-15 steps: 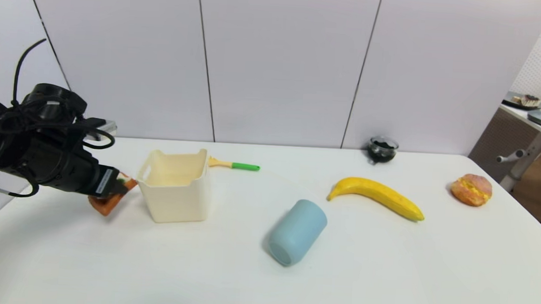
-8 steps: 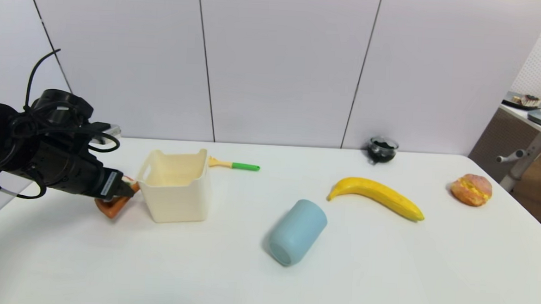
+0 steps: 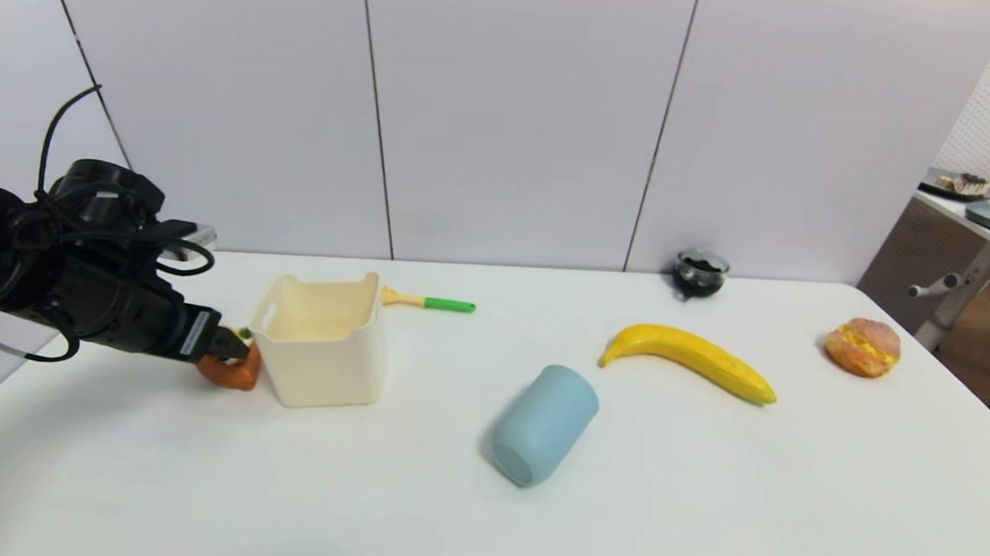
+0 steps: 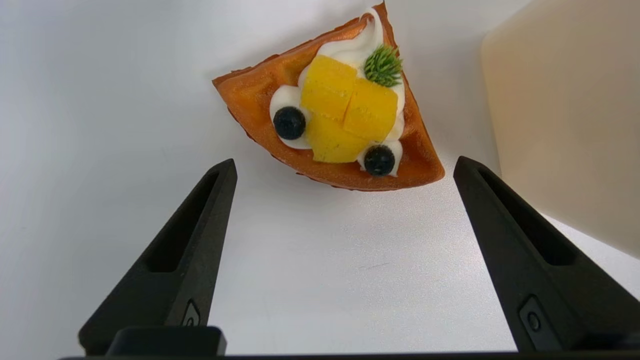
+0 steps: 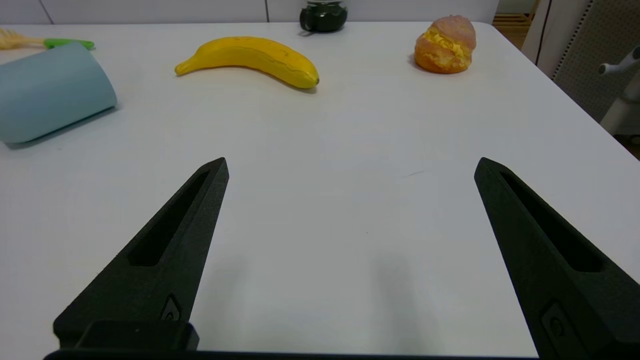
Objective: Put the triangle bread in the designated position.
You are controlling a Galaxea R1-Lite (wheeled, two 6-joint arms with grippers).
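Note:
The triangle bread (image 4: 340,110) is an orange-brown wedge topped with yellow pieces, white cream, dark dots and a green sprig. It lies flat on the bare white table (image 4: 125,75). In the head view the triangle bread (image 3: 232,373) sits at the far left, right beside the cream bin's left wall. My left gripper (image 4: 345,161) is open, with its fingers (image 4: 200,225) spread wide just short of the bread and not touching it. From the head camera the left gripper (image 3: 229,346) hovers low over the bread's left end. My right gripper (image 5: 352,160) is open and empty over bare table, out of the head view.
A cream bin (image 3: 322,341) stands just right of the bread. Behind the bin lies a brush with a green handle (image 3: 430,302). A blue cup (image 3: 542,424) lies on its side mid-table. To the right are a banana (image 3: 690,360), a round bun (image 3: 862,346) and a dark jar (image 3: 700,272).
The left gripper held the bread tilted above the table, then lowered it towards the bin and let go. The bread now lies flat and the fingers are apart.

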